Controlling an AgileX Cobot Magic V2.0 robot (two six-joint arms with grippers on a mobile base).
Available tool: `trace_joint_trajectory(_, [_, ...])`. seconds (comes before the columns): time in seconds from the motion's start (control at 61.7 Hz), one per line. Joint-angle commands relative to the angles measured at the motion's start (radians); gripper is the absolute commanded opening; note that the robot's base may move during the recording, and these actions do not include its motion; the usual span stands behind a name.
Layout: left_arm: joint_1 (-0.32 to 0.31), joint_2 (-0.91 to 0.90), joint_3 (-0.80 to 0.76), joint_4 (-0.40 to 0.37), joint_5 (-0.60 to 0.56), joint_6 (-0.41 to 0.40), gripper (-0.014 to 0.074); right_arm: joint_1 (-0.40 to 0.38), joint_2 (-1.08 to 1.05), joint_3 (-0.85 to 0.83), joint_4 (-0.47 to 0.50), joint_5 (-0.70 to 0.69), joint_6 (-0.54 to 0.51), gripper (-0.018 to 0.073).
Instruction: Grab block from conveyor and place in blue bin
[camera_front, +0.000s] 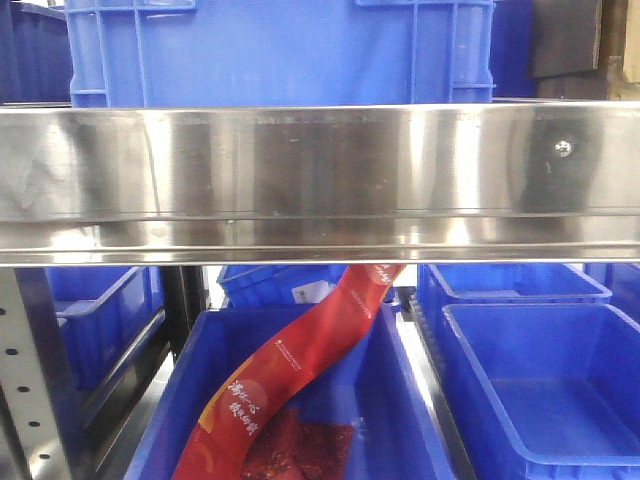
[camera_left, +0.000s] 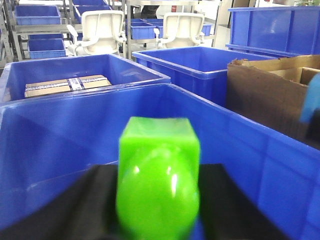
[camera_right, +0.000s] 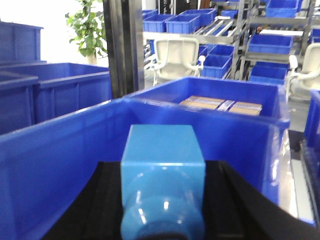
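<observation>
Left gripper (camera_left: 157, 220) holds the green block (camera_left: 159, 165) over the blue bin (camera_left: 60, 130); right gripper (camera_right: 162, 220) holds the light-blue block (camera_right: 162, 165). Keep each clear of the bin's walls, then release. Conveyor unseen.

The only writing is gold Chinese lettering on the red packaging strip (camera_front: 300, 370) in the front view, too small to read.
</observation>
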Motion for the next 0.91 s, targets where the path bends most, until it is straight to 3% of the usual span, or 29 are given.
trace_joint_trajectory(0.0, [-0.005,-0.006,-0.01,-0.007,0.004,0.001,0.0375,0.003,0.009,-0.008,0.005,-0.013,0.0,0.0256])
trace_joint_trajectory(0.065, [-0.005,-0.006,-0.01,-0.007,0.03,0.001,0.0395,0.003,0.009,-0.008,0.009,-0.013,0.0,0.0361])
trace_joint_trajectory(0.146, [-0.005,-0.006,-0.01,-0.007,0.031,0.001,0.0392,0.003,0.009,-0.008,0.009,-0.013,0.0,0.0424])
trace_joint_trajectory(0.373, [-0.005,-0.011,-0.01,-0.007,0.025,0.001,0.0359,0.003,-0.002,-0.008,0.009,-0.01,0.0,0.0426])
trace_joint_trajectory(0.421, [-0.005,-0.018,-0.01,-0.007,0.028,0.001,0.0272,0.003,-0.012,-0.008,0.009,-0.005,0.0,0.0386])
trace_joint_trajectory(0.551, [-0.005,-0.038,-0.01,-0.004,0.024,0.001,-0.0062,0.003,-0.035,-0.008,0.009,0.037,0.0,0.01])
trace_joint_trajectory(0.583, [-0.005,-0.038,-0.01,0.0,0.022,0.001,-0.011,0.003,-0.035,-0.008,0.009,0.037,0.0,0.0034])
trace_joint_trajectory(0.664, [-0.001,-0.038,-0.01,0.005,0.019,0.001,-0.0111,0.003,-0.035,-0.008,0.009,0.022,0.0,-0.016])
trace_joint_trajectory(0.891, [0.025,-0.12,-0.01,-0.026,0.091,0.001,-0.0111,0.003,-0.083,-0.008,0.009,0.048,0.0,-0.016])
